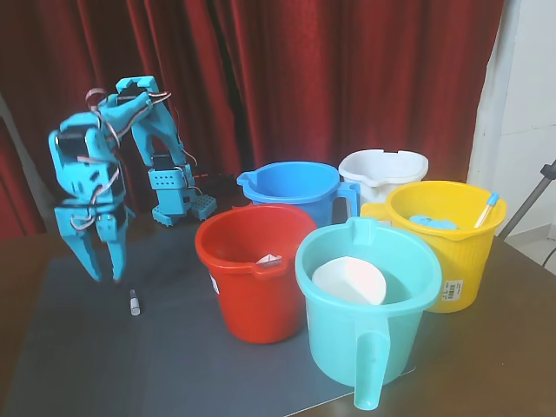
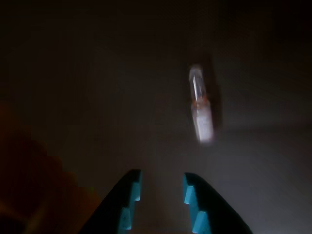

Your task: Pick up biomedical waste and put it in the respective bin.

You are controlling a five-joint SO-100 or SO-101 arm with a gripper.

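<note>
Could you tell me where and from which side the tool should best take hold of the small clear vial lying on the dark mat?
Grip the vial across its narrow middle, coming straight down from above. It lies flat on the mat, so only its long sides are free. In the wrist view it sits ahead and right of the open tool, roughly lengthwise between the fingers, so shifting right probably suffices.
</note>
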